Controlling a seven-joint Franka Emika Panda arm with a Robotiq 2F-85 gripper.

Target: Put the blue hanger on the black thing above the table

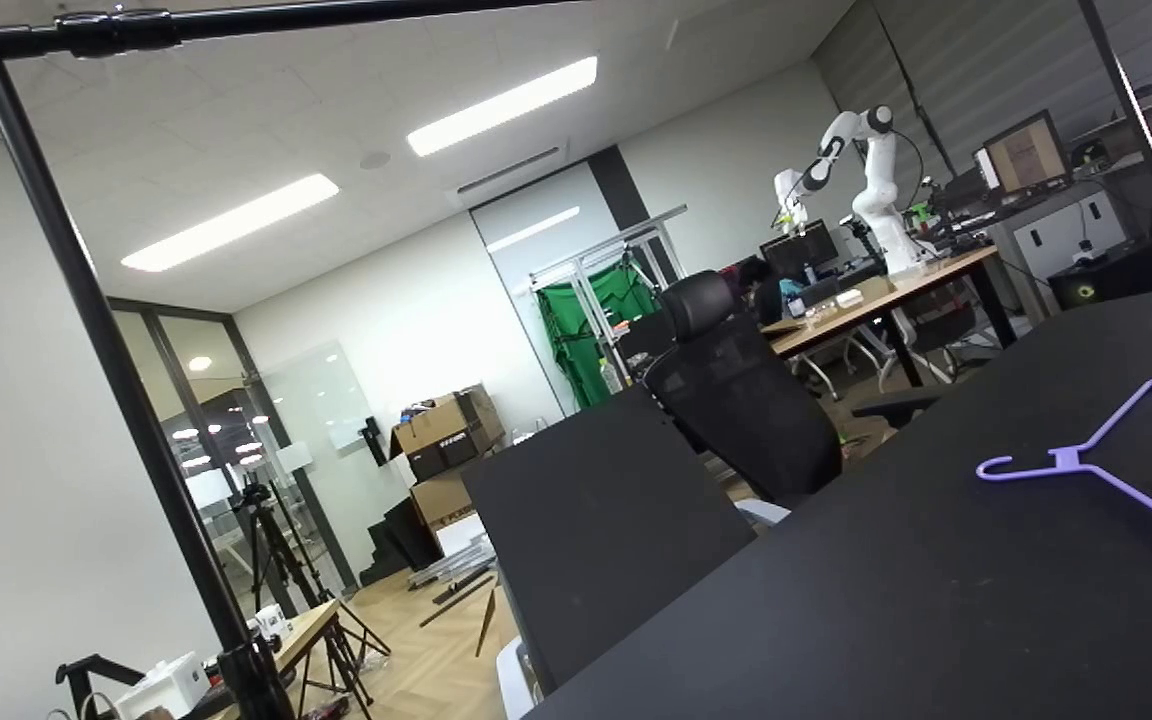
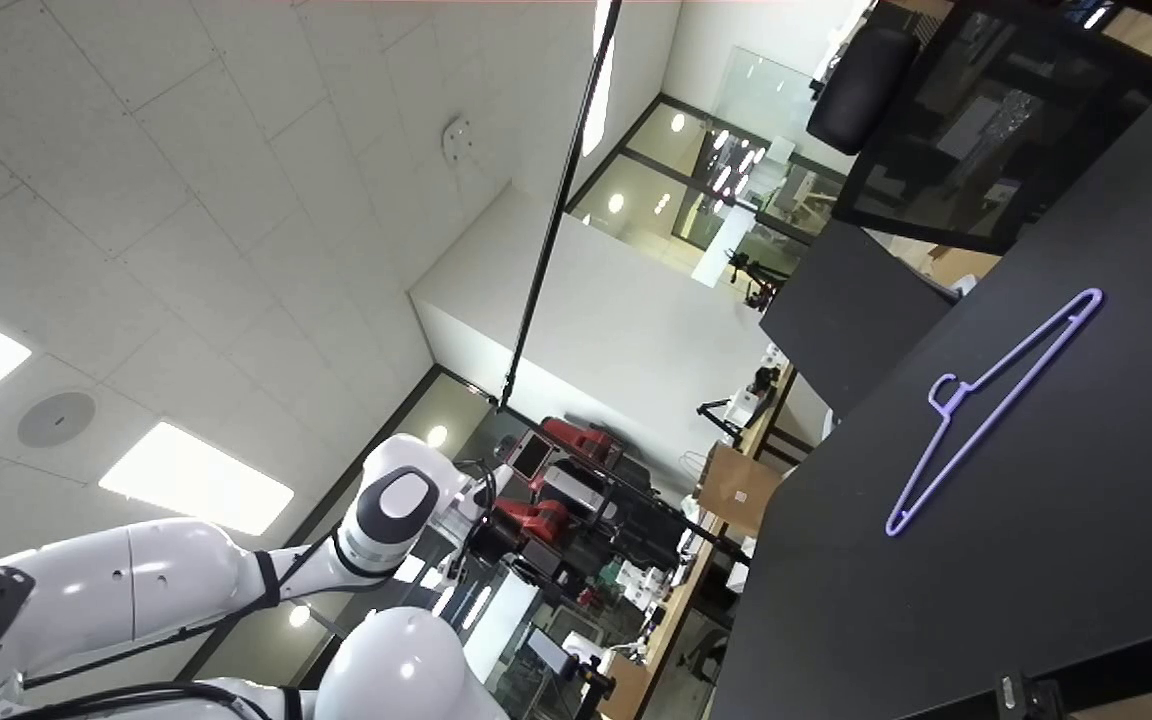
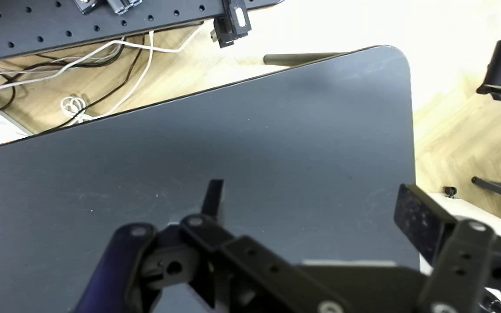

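We see a smooth, plastic-looking hanger (image 2: 954,399), a matt table (image 2: 1066,520) and, at lower left, a glossy robot arm (image 2: 171,575).

Lavender throughout for the clothes hanger (image 2: 954,401), matte black for the tabletop (image 2: 1056,570), black again along the frame crossbar (image 1: 336,15). White broken by dark grey and black on the Panda arm (image 2: 176,570); black with grey on the gripper (image 3: 311,208). Green for the cloth (image 1: 566,320), pale tan herringbone across the floor (image 1: 436,660).
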